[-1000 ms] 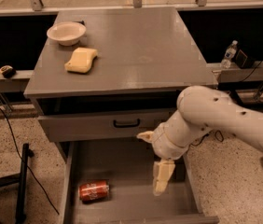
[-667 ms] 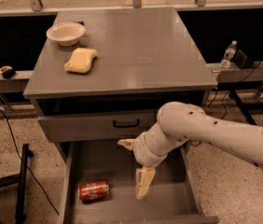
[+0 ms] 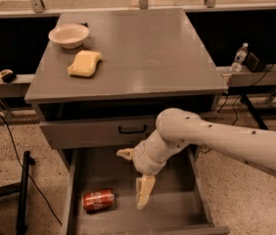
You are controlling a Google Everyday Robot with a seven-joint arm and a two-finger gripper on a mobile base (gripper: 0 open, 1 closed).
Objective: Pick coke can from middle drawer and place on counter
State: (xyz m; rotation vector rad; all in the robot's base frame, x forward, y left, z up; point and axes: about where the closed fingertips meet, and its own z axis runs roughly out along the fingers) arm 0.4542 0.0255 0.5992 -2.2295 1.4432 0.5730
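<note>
Hovering end effector inside middle drawer

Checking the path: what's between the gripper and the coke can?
Only bare drawer floor lies between the gripper and the can, in the camera view.

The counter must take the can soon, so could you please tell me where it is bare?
The counter is bare across its middle, right side and front edge. Its back-left corner is crowded: a bowl with a sponge just in front. The gripper hangs in the open drawer, right of the can.
</note>
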